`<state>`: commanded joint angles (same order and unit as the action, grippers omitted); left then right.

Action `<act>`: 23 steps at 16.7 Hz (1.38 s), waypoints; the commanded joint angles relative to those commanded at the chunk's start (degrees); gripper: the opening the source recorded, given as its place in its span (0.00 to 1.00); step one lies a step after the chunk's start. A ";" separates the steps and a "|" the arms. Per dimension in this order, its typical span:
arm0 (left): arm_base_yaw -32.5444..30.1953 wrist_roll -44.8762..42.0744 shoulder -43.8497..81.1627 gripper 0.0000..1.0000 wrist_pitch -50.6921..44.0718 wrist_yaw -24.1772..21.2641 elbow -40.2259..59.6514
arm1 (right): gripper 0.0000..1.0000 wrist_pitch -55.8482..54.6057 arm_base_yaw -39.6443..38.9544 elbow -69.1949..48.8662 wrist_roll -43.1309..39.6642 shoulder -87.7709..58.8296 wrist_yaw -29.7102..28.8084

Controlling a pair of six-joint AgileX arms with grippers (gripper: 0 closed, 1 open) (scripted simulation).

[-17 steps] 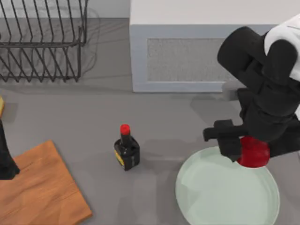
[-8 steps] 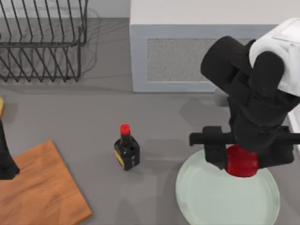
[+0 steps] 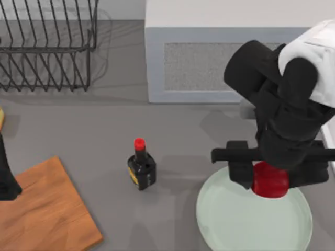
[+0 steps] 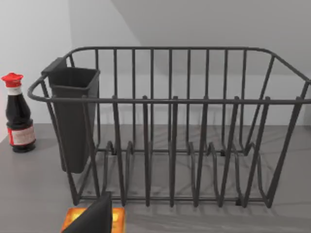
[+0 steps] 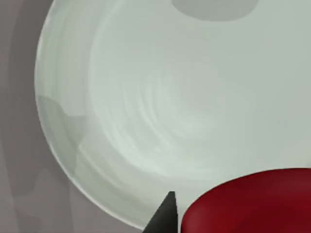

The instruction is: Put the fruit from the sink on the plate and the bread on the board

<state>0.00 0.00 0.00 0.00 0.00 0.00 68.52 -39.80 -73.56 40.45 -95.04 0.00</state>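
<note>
My right gripper (image 3: 271, 177) is shut on the glossy red fruit (image 3: 269, 185) and holds it over the far part of the pale mint-green plate (image 3: 235, 225) at the front right. In the right wrist view the fruit (image 5: 248, 204) hangs above the plate (image 5: 160, 102). The wooden board (image 3: 47, 209) lies at the front left. My left arm (image 3: 6, 180) stays at the left edge beside the board. In the left wrist view the golden-yellow bread (image 4: 117, 216) sits low, partly covered by a dark part of the left gripper.
A dark sauce bottle with a red cap (image 3: 141, 167) stands between board and plate. A black wire dish rack (image 3: 47, 47) is at the back left, with a dark cup (image 4: 73, 116) on it. The pale microwave stands behind the plate.
Over the last second my right gripper carried the fruit leftward and slightly toward the front, further over the plate; it has barely moved in the last half second. The left arm stayed still.
</note>
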 joint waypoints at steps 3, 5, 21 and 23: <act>0.00 0.00 0.00 1.00 0.00 0.00 0.00 | 0.68 0.00 0.00 0.00 0.00 0.00 0.00; 0.00 0.00 0.00 1.00 0.00 0.00 0.00 | 0.83 0.00 0.00 0.00 0.00 0.00 0.00; 0.00 0.00 0.00 1.00 0.00 0.00 0.00 | 1.00 -4.50 2.77 4.71 -2.76 5.40 0.00; 0.00 0.00 0.00 1.00 0.00 0.00 0.00 | 1.00 -9.21 5.45 9.81 -5.48 11.63 0.00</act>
<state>0.00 0.00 0.00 0.00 0.00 0.00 59.30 -34.35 -63.74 34.97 -83.41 0.00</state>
